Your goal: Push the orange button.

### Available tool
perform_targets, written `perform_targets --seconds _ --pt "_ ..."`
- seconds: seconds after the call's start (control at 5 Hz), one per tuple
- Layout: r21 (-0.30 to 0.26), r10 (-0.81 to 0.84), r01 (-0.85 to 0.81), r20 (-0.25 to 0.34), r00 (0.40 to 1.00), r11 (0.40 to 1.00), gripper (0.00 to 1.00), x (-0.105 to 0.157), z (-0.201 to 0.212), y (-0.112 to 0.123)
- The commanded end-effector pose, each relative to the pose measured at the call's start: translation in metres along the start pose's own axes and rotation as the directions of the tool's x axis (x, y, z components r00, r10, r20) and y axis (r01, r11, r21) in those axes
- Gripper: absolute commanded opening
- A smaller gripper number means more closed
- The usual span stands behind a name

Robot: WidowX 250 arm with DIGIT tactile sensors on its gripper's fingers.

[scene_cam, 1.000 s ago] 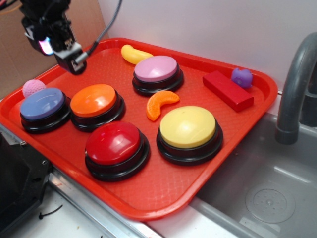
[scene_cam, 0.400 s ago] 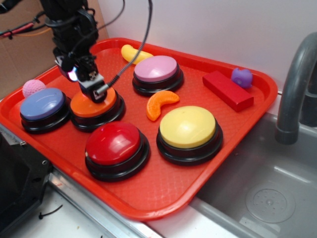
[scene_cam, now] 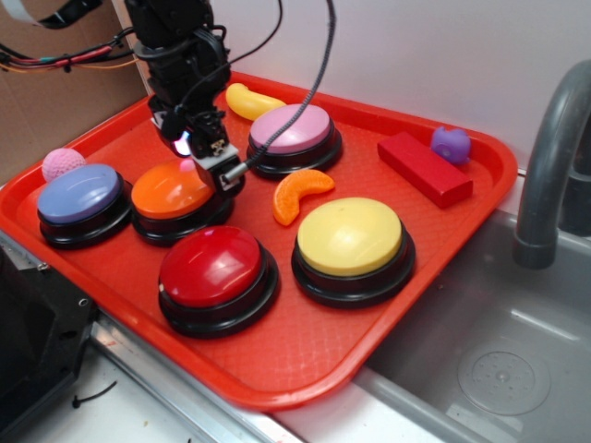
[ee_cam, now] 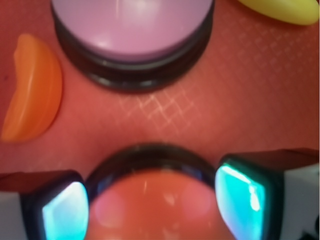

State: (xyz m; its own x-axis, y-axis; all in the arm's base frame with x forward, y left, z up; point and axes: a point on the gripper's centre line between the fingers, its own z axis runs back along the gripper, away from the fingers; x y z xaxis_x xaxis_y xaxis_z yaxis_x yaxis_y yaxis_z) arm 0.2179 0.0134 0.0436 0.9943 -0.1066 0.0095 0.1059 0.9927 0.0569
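Black pincer [scene_cam: 211, 166], fingers spread, sits low over the glossy orange domed button [scene_cam: 169, 189] on its black base, near the red tray's [scene_cam: 305, 360] left edge

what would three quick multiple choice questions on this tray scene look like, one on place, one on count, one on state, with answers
1. What lies between the pink button and the yellow button?
A. purple toy
B. orange slice toy
C. pink ball

2. How many domed buttons sit on the red tray?
A. four
B. five
C. six

3. Where is the end effector?
A. down at the orange button
B. over the sink
C. gripping the red block

Answers:
1 B, the orange slice toy lies in that gap.
2 B, blue, orange, red, pink and yellow domes show.
3 A, the wrist view shows its open fingers on either side of the orange button.
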Motion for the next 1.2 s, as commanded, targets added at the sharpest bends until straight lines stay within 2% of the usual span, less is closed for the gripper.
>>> perform_targets --seconds 0.0,0.2,0.4,0.8,1.0 --pt "0.012 0.033 -0.033 -0.019 0.999 0.999 1.00 -0.005 0.026 0.010" --pt "0.015 0.055 -0.055 0.000 0.998 0.998 1.00 -0.004 0.042 0.017" --pt "-0.006 0.048 -0.048 -0.015 0.999 0.999 1.00 -0.005 0.052 0.021" --pt "0.011 0.094 -0.094 -0.038 0.995 0.996 1.00 -0.010 0.079 0.029" --pt "0.050 0.129 -0.126 -0.052 0.990 0.991 1.00 -0.011 0.085 0.030"
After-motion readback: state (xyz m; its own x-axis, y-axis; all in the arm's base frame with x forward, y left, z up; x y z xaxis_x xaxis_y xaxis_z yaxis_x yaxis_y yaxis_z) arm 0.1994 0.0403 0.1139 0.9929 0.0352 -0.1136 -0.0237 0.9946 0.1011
